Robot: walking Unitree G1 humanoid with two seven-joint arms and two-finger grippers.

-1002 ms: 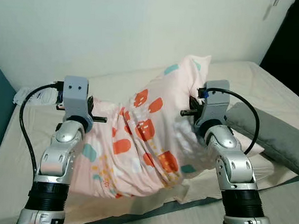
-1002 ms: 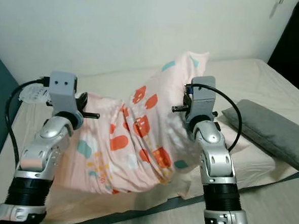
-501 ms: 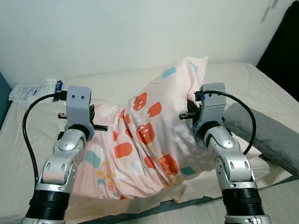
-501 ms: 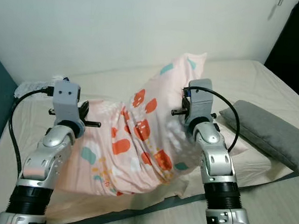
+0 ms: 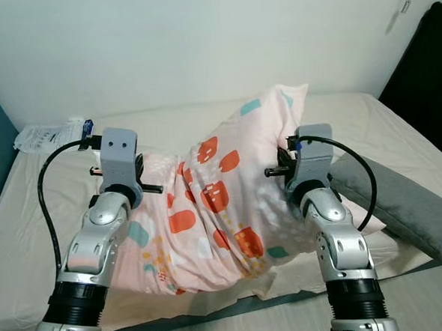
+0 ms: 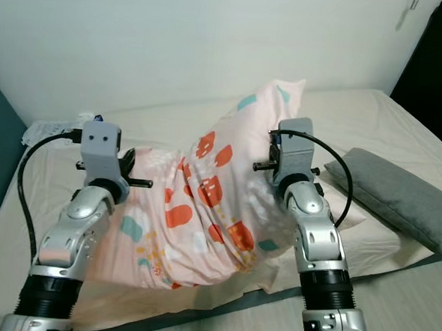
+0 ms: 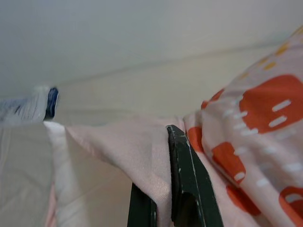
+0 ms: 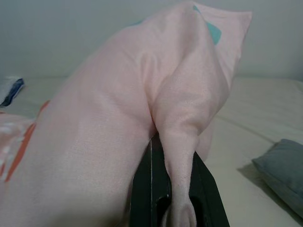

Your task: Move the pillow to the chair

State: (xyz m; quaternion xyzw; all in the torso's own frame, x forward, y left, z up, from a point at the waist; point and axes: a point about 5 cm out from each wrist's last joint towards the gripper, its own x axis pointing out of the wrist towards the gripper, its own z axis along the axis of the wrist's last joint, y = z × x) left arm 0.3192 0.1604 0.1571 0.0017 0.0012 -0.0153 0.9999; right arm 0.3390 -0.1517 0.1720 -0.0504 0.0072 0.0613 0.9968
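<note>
A pink pillow printed with orange and teal shapes hangs between my two arms above the bed. My left gripper is shut on a fold of the pillow's left end, its black fingers pinching the fabric. My right gripper is shut on a bunched fold near the pillow's upper right corner. In the eye views the left wrist sits lower than the right wrist, so the pillow slopes up to the right. Its lower edge sags toward the mattress.
A grey pillow lies on the bed at the right. A white packet with blue print rests near the wall at the left. A dark panel stands at the far right. The bed's front edge runs just below the arms.
The view has shifted slightly. My left arm has moved a little to the right and lower relative to the pillow; both grippers keep their hold.
</note>
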